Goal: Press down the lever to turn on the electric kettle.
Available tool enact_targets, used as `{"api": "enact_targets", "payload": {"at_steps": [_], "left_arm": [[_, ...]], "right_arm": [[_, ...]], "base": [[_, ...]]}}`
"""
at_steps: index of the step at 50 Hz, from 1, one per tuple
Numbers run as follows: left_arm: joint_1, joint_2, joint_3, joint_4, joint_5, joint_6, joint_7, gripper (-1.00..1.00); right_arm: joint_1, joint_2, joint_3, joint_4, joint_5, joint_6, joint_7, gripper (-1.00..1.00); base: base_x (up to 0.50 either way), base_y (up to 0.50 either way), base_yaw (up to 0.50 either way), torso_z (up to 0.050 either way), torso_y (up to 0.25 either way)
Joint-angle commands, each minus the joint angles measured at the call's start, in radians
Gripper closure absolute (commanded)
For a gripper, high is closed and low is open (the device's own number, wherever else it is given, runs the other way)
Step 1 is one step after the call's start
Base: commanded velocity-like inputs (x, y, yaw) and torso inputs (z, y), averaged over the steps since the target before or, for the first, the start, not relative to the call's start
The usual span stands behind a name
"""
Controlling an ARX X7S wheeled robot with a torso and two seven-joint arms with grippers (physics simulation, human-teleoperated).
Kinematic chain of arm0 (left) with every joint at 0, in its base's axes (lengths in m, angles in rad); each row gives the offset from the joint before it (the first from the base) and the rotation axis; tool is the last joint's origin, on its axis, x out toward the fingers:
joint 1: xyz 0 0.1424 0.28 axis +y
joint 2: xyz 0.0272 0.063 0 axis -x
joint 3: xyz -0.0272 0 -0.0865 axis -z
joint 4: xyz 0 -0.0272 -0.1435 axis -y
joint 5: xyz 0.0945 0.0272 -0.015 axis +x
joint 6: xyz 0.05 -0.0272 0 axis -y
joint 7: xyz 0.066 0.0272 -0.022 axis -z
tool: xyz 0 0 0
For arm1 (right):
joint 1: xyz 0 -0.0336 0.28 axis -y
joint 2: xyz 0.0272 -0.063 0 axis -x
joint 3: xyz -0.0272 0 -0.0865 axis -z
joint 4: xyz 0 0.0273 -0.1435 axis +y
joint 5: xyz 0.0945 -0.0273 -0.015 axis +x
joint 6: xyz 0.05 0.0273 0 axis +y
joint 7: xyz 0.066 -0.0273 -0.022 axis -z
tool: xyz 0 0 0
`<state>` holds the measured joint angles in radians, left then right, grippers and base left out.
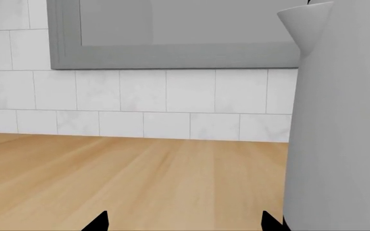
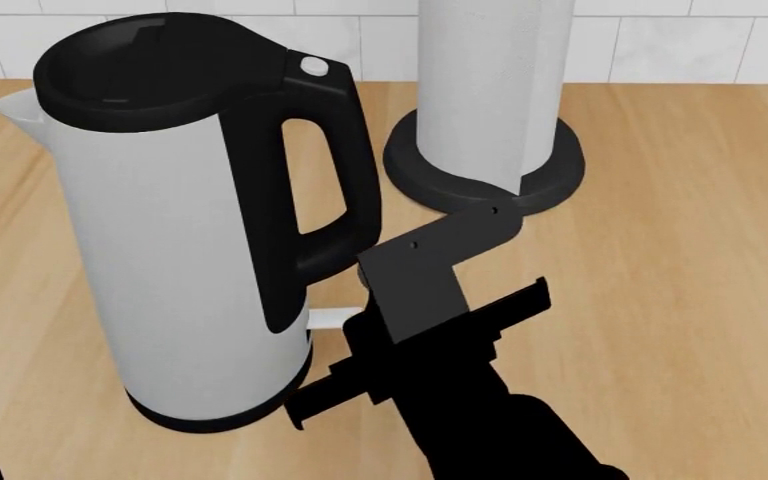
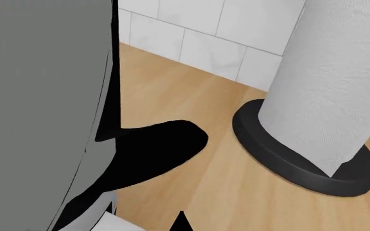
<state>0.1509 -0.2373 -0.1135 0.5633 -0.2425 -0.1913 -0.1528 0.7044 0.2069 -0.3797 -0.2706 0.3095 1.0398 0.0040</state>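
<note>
The electric kettle (image 2: 184, 250) stands on the wooden counter, white with a black lid, a black loop handle (image 2: 317, 180) and a spout (image 1: 307, 24). A small white lever (image 2: 325, 320) sticks out at its base below the handle; it also shows in the right wrist view (image 3: 111, 225). My right gripper (image 2: 361, 298) is shut, its tip (image 3: 181, 220) low beside the handle's foot, close to the lever; I cannot tell if it touches. My left gripper (image 1: 183, 222) is open and empty, low over the counter on the kettle's spout side, the kettle body (image 1: 339, 144) next to one fingertip.
A white paper towel roll (image 2: 491, 80) on a black round stand (image 2: 558, 165) stands just behind my right arm, also in the right wrist view (image 3: 333, 91). A white tiled wall (image 1: 140, 96) with a grey window frame (image 1: 172, 60) backs the counter.
</note>
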Motion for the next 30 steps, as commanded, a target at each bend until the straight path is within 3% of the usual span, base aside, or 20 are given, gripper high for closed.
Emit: {"api": "enact_targets", "payload": {"at_steps": [1, 14, 30], "left_arm": [[0.002, -0.004, 0.003, -0.011, -0.004, 0.011, -0.003, -1.00], [0.009, -0.010, 0.002, -0.010, -0.014, 0.018, -0.007, -1.00], [0.010, -0.017, 0.001, -0.003, -0.027, 0.015, -0.016, -1.00]], "right_arm": [[0.003, -0.013, -0.045, 0.056, -0.008, -0.044, -0.010, 1.00], [-0.003, -0.019, -0.091, 0.107, -0.017, -0.077, -0.019, 1.00], [-0.114, -0.005, -0.095, 0.335, -0.035, -0.276, -0.040, 1.00]], "base": [[0.00, 0.00, 0.00, 0.000, 0.000], [0.00, 0.00, 0.00, 0.000, 0.000], [0.00, 0.00, 0.00, 0.000, 0.000]]}}
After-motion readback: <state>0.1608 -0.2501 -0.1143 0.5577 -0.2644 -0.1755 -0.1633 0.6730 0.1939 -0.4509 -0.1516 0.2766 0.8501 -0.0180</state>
